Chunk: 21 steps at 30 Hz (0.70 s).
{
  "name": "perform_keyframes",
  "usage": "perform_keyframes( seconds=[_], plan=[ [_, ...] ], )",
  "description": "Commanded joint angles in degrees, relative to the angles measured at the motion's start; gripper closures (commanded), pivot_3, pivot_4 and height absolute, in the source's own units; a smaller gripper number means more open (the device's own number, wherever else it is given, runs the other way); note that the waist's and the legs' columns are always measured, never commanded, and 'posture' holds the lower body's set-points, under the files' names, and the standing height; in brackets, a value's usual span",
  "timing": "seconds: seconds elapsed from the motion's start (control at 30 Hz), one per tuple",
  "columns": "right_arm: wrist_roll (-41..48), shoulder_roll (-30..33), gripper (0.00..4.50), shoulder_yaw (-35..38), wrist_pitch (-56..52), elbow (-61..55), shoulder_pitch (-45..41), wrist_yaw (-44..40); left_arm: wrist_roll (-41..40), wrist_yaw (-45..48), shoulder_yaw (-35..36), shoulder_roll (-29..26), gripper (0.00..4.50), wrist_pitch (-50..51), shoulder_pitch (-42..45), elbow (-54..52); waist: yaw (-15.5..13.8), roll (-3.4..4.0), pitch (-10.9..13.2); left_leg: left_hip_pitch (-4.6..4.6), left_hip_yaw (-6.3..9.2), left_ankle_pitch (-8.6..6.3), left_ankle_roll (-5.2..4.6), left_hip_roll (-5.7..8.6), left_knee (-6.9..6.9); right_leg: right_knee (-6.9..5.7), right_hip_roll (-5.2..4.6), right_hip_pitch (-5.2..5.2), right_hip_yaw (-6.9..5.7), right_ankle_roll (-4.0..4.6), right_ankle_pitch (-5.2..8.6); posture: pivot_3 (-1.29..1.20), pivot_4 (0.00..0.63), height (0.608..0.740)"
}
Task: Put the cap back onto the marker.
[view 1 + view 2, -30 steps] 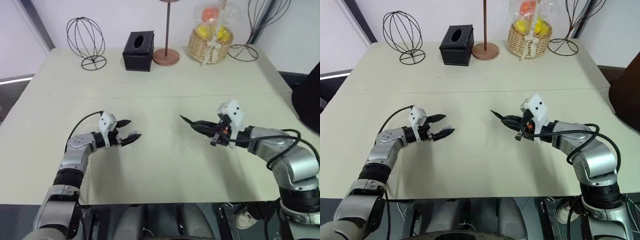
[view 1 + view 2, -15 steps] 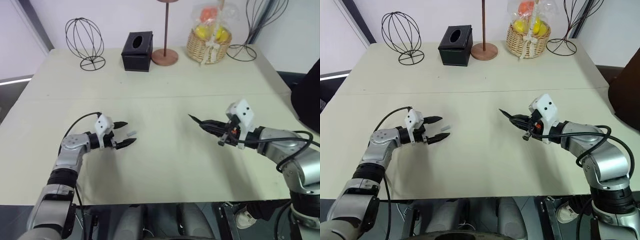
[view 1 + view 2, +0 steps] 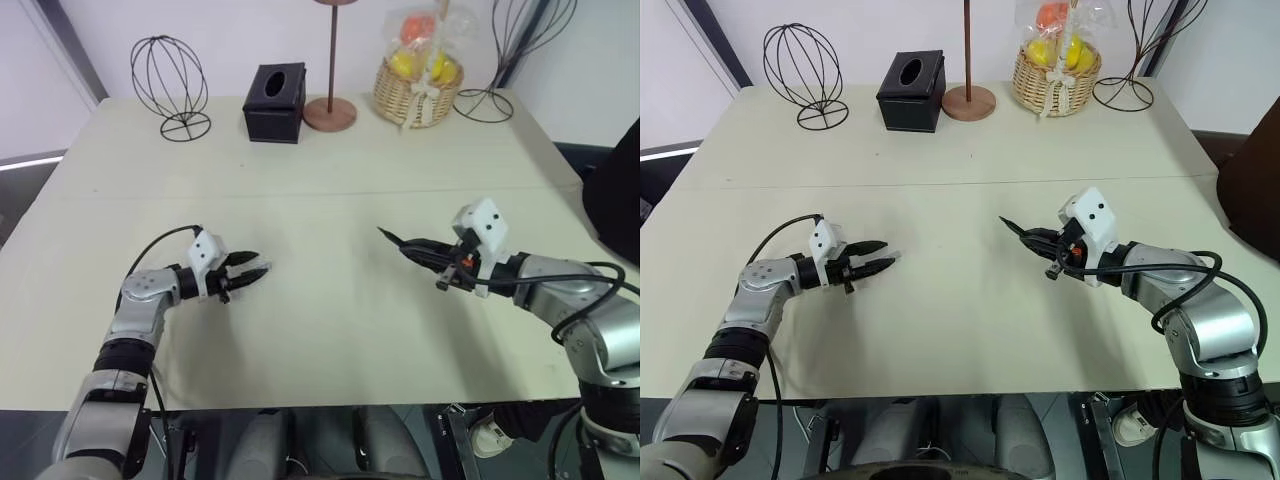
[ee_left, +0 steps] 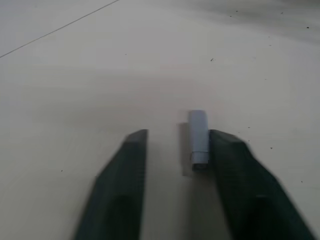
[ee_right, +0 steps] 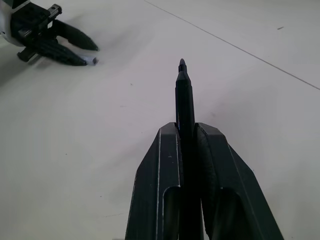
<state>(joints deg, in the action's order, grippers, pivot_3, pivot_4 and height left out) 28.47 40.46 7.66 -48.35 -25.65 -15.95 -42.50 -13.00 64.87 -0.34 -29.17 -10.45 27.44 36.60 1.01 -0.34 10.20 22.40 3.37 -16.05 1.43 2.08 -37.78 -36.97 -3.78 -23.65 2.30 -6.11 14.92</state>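
Note:
The cap (image 4: 198, 136), small and pale grey, lies on the cream table (image 3: 330, 330) between the fingers of my left gripper (image 4: 177, 136). It rests against one finger, with a gap to the other. That gripper (image 3: 252, 265) sits low over the table at the left, fingers narrowed but still open. My right gripper (image 5: 187, 131) is shut on the marker (image 5: 184, 95), a thin black stick whose pointed tip juts out past the fingers. In the head views the marker (image 3: 394, 239) hovers above the table at the right, pointing left toward the cap (image 3: 263, 267).
Along the table's far edge stand a wire globe (image 3: 169, 85), a black tissue box (image 3: 276, 100), a wooden stand base (image 3: 331, 113), a fruit basket (image 3: 418, 88) and another wire ornament (image 3: 490, 100). A dark object (image 3: 618, 190) is at the right edge.
The left gripper's fingers have drawn in from wide open to close around the cap. The right gripper still holds the marker the same way.

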Motion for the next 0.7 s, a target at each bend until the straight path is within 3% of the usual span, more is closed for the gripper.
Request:
perform_keyframes(
  seconds=[0.03, 0.43, 0.5, 0.7],
  plan=[
    [0.77, 0.77, 4.5, 1.08, 1.12, -1.12, -0.39, 0.15, 1.1, 0.14, -0.34, -0.22, 3.85, 0.51, -1.06, 1.52, 0.0, 0.0, 0.0, 0.0, 0.0, 0.0, 0.0, 0.0, 0.0, 0.0, 0.0, 0.0, 0.0, 0.0, 0.0, 0.0, 0.15, 0.74],
    [0.33, 0.83, 4.5, 0.89, 2.31, -0.34, 0.16, 0.2, 1.2, 0.2, -0.59, -0.06, 3.85, 0.55, -0.97, 1.02, -0.05, 0.01, -0.01, -0.01, 0.0, 0.0, 0.0, 0.0, -0.01, -0.01, 0.0, 0.01, 0.0, 0.0, 0.0, 0.0, 0.15, 0.74],
    [0.25, 0.75, 4.5, 0.74, 2.54, -0.21, 0.2, 0.24, 1.09, 0.37, -0.55, -0.07, 4.4, 0.59, -0.96, 1.0, -0.05, 0.01, -0.01, -0.01, 0.0, 0.0, 0.0, 0.0, -0.01, -0.01, 0.0, 0.02, 0.0, 0.0, 0.0, 0.0, 0.15, 0.74],
    [0.16, 0.72, 4.5, 0.59, 2.99, 0.04, 0.32, 0.33, 1.65, -0.27, -0.79, -0.05, 4.48, 0.56, -0.82, 1.07, -0.05, 0.01, -0.01, -0.01, 0.0, 0.0, 0.0, 0.0, -0.01, -0.01, 0.0, 0.02, 0.0, 0.0, 0.0, 0.0, 0.15, 0.74]
  ],
)
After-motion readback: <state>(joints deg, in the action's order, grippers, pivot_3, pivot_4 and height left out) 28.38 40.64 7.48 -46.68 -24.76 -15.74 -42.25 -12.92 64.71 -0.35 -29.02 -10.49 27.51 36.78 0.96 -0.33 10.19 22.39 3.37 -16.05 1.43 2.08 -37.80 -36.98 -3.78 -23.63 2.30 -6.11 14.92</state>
